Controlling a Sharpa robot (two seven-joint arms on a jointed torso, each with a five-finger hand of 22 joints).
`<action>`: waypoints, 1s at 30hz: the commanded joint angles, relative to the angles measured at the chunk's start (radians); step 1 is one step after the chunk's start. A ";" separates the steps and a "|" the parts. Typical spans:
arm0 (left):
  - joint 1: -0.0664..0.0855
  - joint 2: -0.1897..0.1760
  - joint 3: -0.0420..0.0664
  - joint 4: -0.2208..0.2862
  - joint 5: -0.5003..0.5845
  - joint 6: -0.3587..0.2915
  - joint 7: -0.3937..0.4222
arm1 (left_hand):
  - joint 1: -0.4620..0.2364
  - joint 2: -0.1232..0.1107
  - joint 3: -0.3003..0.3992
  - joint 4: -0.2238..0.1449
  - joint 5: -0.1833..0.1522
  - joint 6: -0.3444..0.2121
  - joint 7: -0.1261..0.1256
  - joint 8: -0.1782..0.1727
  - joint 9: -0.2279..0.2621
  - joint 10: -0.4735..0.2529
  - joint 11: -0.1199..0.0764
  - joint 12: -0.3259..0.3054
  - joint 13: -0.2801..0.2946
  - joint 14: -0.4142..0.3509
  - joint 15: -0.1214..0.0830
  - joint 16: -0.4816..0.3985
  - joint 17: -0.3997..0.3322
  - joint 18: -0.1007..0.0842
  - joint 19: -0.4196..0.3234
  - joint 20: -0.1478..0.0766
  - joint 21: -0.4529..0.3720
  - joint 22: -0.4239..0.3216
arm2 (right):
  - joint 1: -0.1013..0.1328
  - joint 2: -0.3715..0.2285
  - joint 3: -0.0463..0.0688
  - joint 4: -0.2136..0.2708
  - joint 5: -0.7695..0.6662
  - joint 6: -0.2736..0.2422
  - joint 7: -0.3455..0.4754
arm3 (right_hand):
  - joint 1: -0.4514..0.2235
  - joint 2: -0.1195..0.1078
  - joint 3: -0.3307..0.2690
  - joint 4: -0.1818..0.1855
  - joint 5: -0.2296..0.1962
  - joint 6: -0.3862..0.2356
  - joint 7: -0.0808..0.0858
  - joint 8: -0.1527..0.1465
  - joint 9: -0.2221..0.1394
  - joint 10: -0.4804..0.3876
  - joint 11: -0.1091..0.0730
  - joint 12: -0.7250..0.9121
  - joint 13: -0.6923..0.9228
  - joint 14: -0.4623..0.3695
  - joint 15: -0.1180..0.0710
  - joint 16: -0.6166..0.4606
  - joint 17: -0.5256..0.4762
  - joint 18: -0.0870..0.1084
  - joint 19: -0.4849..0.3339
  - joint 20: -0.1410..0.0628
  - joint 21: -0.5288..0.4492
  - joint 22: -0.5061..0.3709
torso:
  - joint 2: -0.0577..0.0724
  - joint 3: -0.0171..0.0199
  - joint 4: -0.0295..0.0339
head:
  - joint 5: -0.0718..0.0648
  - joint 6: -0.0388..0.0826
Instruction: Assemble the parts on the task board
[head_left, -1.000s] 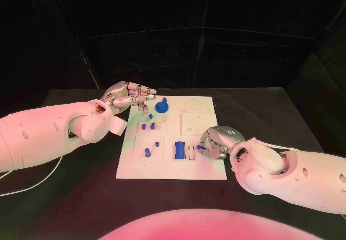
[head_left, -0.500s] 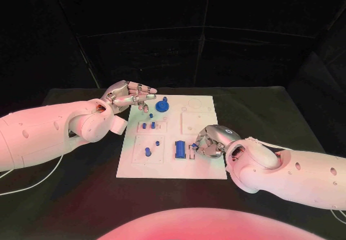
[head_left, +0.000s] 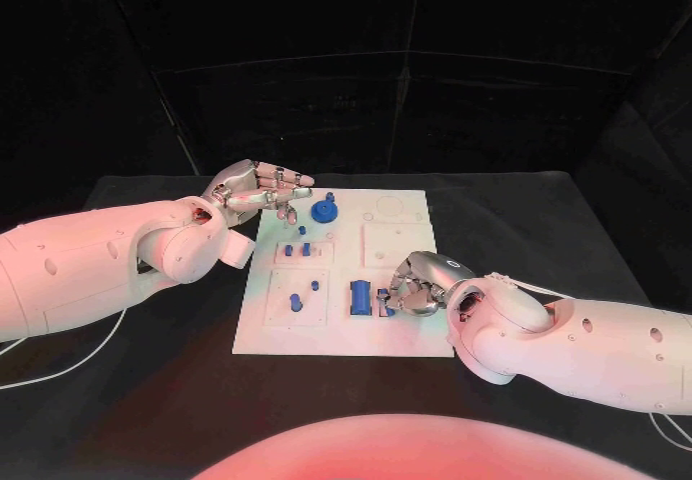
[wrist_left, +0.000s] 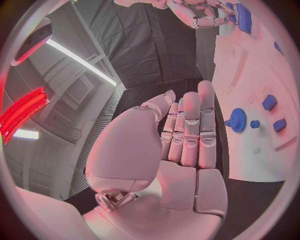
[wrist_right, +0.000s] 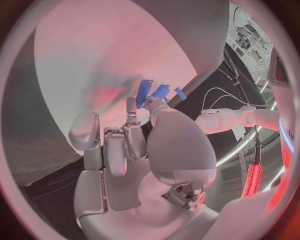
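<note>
1. My right hand (head_left: 414, 287) hangs low over the task board (head_left: 346, 335), fingers curled down beside the blue block (head_left: 359, 298) at about 4 o'clock of the board's centre, placed to work a small blue part (head_left: 388, 306). Whether it pinches that part, I cannot tell.
2. My left hand (head_left: 260, 190) waits at the board's 11 o'clock corner, fingers straight and pressed together, holding nothing, out of the way.
3. The blue gear (head_left: 325, 211) sits near it at 12 o'clock.

I was working in a lab: black curtains (head_left: 404, 90) enclosed the black table (head_left: 534, 220), strip lights (wrist_left: 81, 60) overhead.
</note>
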 joint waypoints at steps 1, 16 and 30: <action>0.001 0.000 0.001 0.003 0.004 0.023 -0.005 | 0.000 0.010 -0.003 0.000 0.001 -0.002 0.001 0.006 -0.001 -0.006 -0.002 0.005 0.001 -0.008 0.001 -0.001 -0.001 0.014 -0.004 0.004 -0.005 -0.001 | 0.001 0.002 0.000 0.001 0.017 0.009 -0.011 | -0.009 0.000 -0.002 0.007 0.003 0.002 0.001 0.004 0.000 0.006 -0.001 0.005 0.083 0.098 -0.007 0.003 0.230 -0.020 0.006 -0.001 0.004 0.002 | -0.001 0.0006 -0.0006 | 0.000 -0.001; 0.001 0.001 0.001 0.002 0.004 0.028 -0.009 | 0.000 0.010 -0.002 0.000 0.001 -0.002 0.001 0.007 -0.001 -0.007 -0.002 0.005 0.001 -0.009 0.001 -0.001 -0.002 0.014 -0.004 0.004 -0.006 -0.002 | 0.001 0.005 0.000 -0.003 0.012 0.004 -0.020 | -0.052 -0.007 -0.029 0.035 0.003 0.006 0.000 0.009 0.007 0.010 -0.002 0.010 0.088 0.099 -0.009 0.004 0.230 -0.021 0.006 -0.003 0.004 0.003 | 0.000 0.0005 -0.0011 | -0.001 0.001; 0.001 0.000 0.001 0.003 0.004 0.027 -0.010 | 0.000 0.010 -0.002 0.000 0.001 -0.002 0.001 0.007 -0.001 -0.007 -0.002 0.005 0.001 -0.009 0.001 -0.001 -0.002 0.014 -0.004 0.004 -0.006 -0.002 | 0.001 0.001 0.000 -0.001 0.010 0.002 -0.011 | -0.141 0.022 -0.122 0.088 -0.057 0.009 0.000 0.014 0.018 0.019 -0.001 0.025 0.104 0.099 -0.008 0.006 0.234 -0.021 0.007 -0.003 0.006 0.009 | -0.001 0.0005 -0.0009 | -0.003 0.000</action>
